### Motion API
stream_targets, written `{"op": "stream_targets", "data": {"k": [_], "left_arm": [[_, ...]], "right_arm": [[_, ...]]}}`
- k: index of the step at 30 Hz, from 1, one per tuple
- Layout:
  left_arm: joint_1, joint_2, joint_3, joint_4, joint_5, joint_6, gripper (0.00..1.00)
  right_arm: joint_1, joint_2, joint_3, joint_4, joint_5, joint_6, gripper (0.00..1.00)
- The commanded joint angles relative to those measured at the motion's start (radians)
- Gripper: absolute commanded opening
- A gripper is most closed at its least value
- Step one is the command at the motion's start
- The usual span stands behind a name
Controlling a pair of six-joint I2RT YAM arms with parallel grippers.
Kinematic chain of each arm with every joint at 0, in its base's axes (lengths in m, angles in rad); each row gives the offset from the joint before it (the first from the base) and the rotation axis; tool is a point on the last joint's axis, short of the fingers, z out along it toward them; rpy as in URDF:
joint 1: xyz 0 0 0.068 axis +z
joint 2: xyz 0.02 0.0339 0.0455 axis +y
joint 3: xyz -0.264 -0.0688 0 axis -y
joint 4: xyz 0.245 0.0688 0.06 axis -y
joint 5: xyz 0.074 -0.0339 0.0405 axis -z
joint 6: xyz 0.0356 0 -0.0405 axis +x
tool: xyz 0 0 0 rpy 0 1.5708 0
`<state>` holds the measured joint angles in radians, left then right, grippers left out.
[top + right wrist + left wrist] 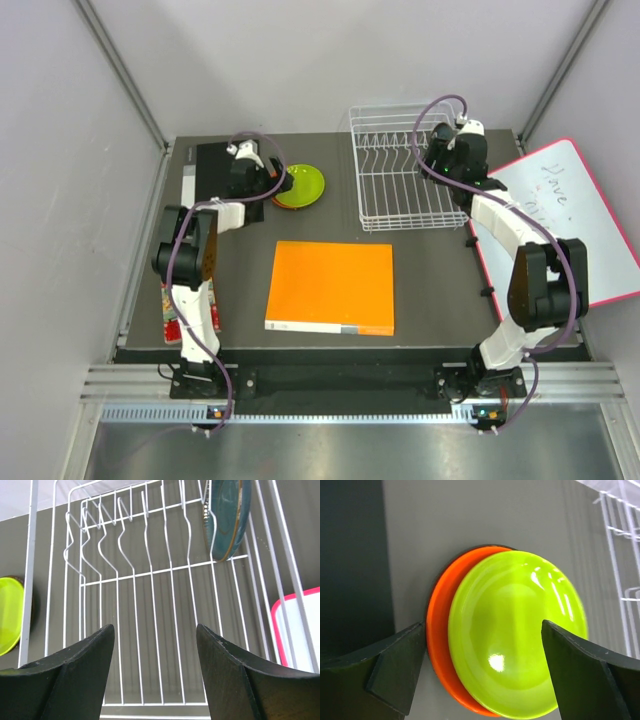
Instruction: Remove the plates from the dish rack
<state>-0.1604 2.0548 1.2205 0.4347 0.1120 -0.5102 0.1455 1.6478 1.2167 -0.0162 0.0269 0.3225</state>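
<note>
**Last plate waiting in the rack**

The left gripper (482, 645) is hovering over a stack left of centre on the table (430, 290). Its jaws are spread wide and gripping nothing. The lime green plate (515, 630) is lying on the orange plate (437, 645), slightly off centre.

The right gripper (155, 635) is hanging over the dish rack (150, 572) at the far right, jaws partly apart and empty. The grey-blue plate (225, 515) is standing upright between prongs at the rack's right end.

The stacking step looks finished. Next, the right gripper probably needs to shift right, close on that plate's upper rim, and lift it straight up, clear of the prongs.
</note>
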Motion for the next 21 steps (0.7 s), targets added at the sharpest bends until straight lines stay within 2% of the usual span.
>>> {"op": "stream_targets", "data": {"k": [1,4,10,16,21], "left_arm": [[0.001,-0.039,0.042,-0.118,-0.141,0.052,0.99],[-0.002,-0.076,0.050,-0.169,-0.211,0.082,0.99],[-0.002,-0.119,0.070,-0.232,-0.258,0.107,0.99],[-0.002,-0.186,0.027,-0.211,-0.192,0.101,0.99],[-0.008,-0.261,0.007,-0.220,-0.074,0.081,0.99]], "right_arm": [[-0.014,0.000,0.046,-0.017,0.068,-0.034,0.66],[-0.011,0.018,0.122,-0.054,0.154,-0.079,0.67],[-0.011,0.125,0.277,-0.125,0.277,-0.161,0.67],[-0.012,0.268,0.421,-0.149,0.323,-0.209,0.63],[-0.017,0.381,0.544,-0.166,0.335,-0.234,0.58]]}}
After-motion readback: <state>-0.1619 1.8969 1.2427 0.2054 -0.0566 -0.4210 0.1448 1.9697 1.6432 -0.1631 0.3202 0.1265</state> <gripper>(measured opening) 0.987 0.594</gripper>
